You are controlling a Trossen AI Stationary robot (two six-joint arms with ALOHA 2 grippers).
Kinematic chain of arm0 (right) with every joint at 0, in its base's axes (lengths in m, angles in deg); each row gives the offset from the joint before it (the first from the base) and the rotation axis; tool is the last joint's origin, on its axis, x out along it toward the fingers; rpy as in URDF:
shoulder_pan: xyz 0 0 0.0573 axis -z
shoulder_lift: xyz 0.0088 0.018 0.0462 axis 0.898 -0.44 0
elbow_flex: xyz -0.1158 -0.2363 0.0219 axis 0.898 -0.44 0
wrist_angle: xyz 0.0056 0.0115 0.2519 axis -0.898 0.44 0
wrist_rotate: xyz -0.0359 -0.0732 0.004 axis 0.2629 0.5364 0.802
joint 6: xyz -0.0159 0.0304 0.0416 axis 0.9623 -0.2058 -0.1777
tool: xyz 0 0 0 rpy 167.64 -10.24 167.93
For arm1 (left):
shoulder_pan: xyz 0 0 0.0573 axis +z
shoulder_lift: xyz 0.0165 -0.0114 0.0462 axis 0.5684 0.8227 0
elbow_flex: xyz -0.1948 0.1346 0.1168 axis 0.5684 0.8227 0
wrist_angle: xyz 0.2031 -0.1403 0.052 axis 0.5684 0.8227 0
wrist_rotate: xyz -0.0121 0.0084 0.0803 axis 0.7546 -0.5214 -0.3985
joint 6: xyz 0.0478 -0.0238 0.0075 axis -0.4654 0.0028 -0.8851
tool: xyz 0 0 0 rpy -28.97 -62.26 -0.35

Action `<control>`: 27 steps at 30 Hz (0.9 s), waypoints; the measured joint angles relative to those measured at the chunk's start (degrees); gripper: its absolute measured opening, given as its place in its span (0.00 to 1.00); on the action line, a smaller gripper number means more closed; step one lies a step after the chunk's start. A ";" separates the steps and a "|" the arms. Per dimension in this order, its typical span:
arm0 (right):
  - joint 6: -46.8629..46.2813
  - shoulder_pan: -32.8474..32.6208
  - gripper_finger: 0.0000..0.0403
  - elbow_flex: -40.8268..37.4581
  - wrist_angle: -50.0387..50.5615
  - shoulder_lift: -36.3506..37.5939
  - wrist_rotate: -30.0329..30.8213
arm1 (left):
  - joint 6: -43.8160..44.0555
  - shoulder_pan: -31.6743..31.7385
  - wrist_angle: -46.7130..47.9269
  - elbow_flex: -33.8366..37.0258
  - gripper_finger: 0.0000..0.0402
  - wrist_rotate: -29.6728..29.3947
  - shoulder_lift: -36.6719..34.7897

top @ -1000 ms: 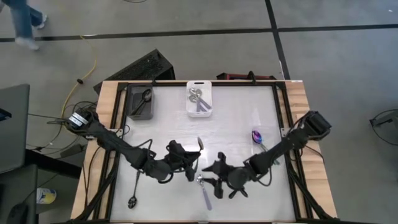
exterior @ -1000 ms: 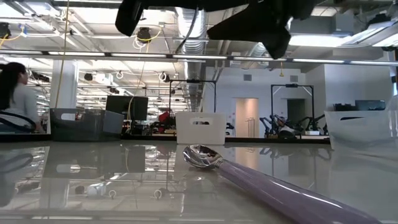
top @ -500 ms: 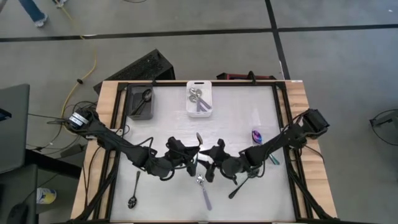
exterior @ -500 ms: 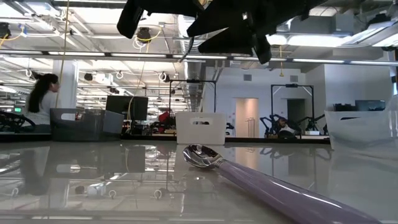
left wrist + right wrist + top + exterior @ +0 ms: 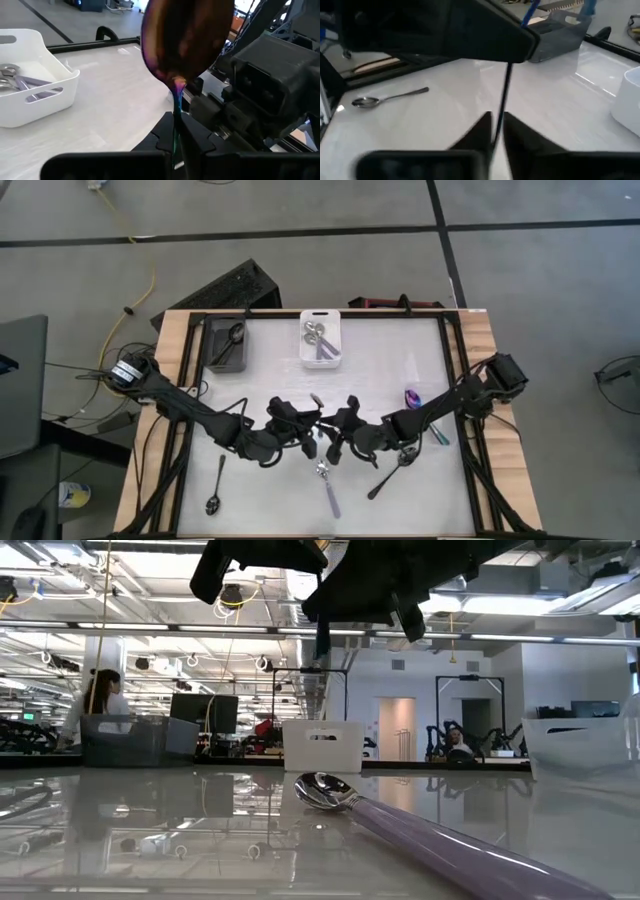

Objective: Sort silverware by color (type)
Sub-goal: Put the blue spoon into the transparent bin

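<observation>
A rainbow spoon (image 5: 187,40) with a purple bowl is held in the air over the table's middle (image 5: 317,400). My left gripper (image 5: 176,134) is shut on its thin handle. My right gripper (image 5: 496,131), coming from the table's right (image 5: 335,438), is closing on the same handle farther along. In the low view the slim handle (image 5: 322,638) hangs below both grippers. A second rainbow spoon (image 5: 413,398) lies flat at the table's right. A silver spoon with a lilac handle (image 5: 326,485) lies near the front edge. My left gripper pinches the spoon's thin handle (image 5: 176,117) between its two fingers, just behind the neck. The bowl sticks out past the fingertips, and the spoon is clear of the table. My right gripper is closing on the handle (image 5: 501,107) with its two fingers, which lie across it. From there the handle runs to the left gripper's dark body.
At the far edge, a dark bin (image 5: 228,343) holds a black spoon and a white bin (image 5: 322,340) holds silver spoons. Black spoons lie at the near left (image 5: 217,485) and near right (image 5: 388,477). A person stands in the room behind (image 5: 95,700).
My right gripper has moved toward the table's far side, up to the left gripper, turning somewhat as it went. It is closing its fingers on the handle of the raised spoon. The left gripper has kept the spoon in place.
</observation>
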 joint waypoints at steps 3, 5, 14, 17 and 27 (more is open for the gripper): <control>2.17 -0.61 0.06 0.00 0.31 0.00 -0.43 | 0.02 -0.13 0.45 0.01 0.01 0.09 0.00; 1.51 -0.81 0.06 0.00 0.76 0.00 -1.10 | 0.31 -0.16 1.08 0.02 0.03 1.01 -0.02; -4.28 -0.52 0.06 0.02 23.49 11.06 -7.61 | -1.13 -0.09 7.99 0.00 0.24 10.94 -0.44; -9.30 -0.52 0.06 0.00 38.35 17.88 -10.03 | -0.98 -0.28 10.82 -0.07 0.29 13.73 -1.09; -39.30 -6.82 0.06 -1.94 79.09 33.56 -20.62 | 2.43 -2.15 21.01 0.11 0.32 17.07 -1.55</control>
